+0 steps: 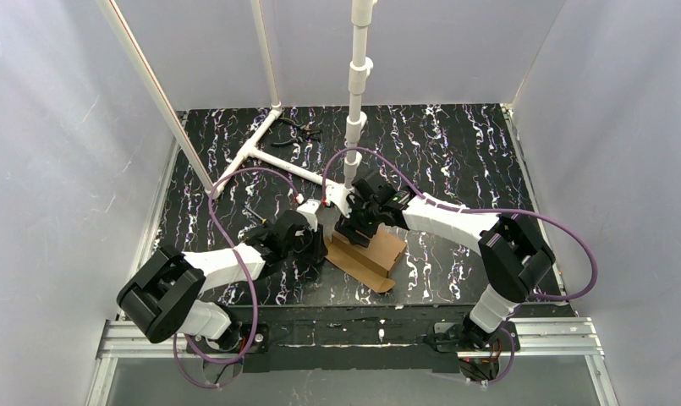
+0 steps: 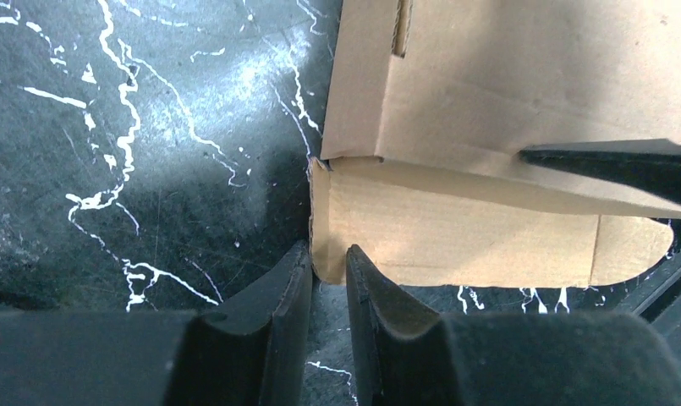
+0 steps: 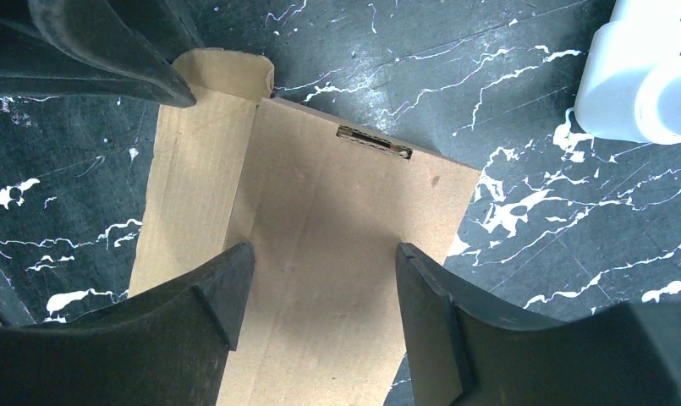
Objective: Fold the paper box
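Paper box (image 1: 377, 256) sits near centre of the table (image 1: 455, 152), toward the near edge, between both arms. Mostly formed box, not yet closed; one long side strip looks raised along its crease in the left wrist view, though the angle is hard to judge.

Left gripper (image 2: 326, 262) is at the box's left corner, jaws almost together, with the strip's corner (image 2: 324, 211) sitting in the narrow gap. Cannot tell if the pads actually pinch it. Right gripper (image 3: 320, 279) has jaws spread wide, fingers (image 3: 227, 296) over the main panel (image 3: 337, 220); contact looks likely but is not certain.

Step in hand, as I judge it: stand up the open side strip along its score. To do it well, the right fingers pin the panel just inside the crease so the box doesn't slide, while the left lifts from the corner and rotates about the score line rather than dragging sideways. Go slow, since a corner crushes easily.

Material: plain brown corrugated board, matte, fluting visible at cut edges, a small slot (image 3: 375, 144) in the far edge, and a rounded tab (image 3: 231, 72) at the end of the strip. Table is glossy black with white marbling, slick-looking. White plastic pipe (image 3: 637, 76) stands just beyond the box.
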Motion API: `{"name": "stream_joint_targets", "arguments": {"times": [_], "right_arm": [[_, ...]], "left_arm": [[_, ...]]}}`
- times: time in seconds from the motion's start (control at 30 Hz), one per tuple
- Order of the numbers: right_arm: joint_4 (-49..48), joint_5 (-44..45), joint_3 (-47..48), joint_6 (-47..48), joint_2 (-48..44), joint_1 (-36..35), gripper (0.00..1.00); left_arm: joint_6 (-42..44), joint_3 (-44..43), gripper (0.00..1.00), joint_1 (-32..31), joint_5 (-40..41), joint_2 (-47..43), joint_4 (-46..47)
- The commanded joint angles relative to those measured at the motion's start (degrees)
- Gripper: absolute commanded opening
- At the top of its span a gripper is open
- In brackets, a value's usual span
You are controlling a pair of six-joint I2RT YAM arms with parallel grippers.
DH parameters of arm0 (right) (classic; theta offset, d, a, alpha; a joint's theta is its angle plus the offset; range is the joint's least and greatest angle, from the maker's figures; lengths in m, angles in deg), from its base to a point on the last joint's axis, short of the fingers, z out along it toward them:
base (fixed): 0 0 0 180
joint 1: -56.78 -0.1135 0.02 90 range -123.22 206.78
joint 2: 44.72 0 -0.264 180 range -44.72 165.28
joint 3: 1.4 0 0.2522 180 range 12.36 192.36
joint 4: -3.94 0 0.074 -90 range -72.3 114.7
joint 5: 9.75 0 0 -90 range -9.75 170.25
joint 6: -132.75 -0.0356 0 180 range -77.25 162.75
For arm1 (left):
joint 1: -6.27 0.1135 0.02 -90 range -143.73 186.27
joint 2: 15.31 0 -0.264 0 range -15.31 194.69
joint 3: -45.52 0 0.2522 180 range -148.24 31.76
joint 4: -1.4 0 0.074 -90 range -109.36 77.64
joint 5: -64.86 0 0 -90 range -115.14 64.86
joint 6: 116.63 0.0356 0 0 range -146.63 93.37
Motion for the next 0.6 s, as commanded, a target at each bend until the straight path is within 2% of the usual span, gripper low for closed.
{"name": "stream_joint_targets", "arguments": {"times": [0.0, 0.33, 0.37, 0.47, 0.57], "right_arm": [[5.7, 0.6, -1.2, 0.3, 3.6, -0.7, 0.71], [5.8, 0.6, -1.2, 0.4, 3.6, -0.7, 0.71], [5.9, 0.5, -1.2, 0.4, 3.7, -0.7, 0.71], [5.9, 0.5, -1.1, 0.4, 3.7, -0.7, 0.71], [6.0, 0.5, -1.0, 0.4, 3.9, -0.7, 0.71]], "left_arm": [[-0.5, -2.1, 0.2, 0.0, -0.9, -0.1, 1.1], [-0.6, -1.9, 0.19, 0.0, -1.5, -0.8, 1.3], [-0.6, -1.9, 0.18, 0.0, -1.5, -0.7, 1.3], [-0.7, -2.3, 0.03, 0.1, -1.5, -0.5, 1.3], [-0.6, -2.5, 0.0, 0.1, -2.2, -1.0, 1.3]]}}
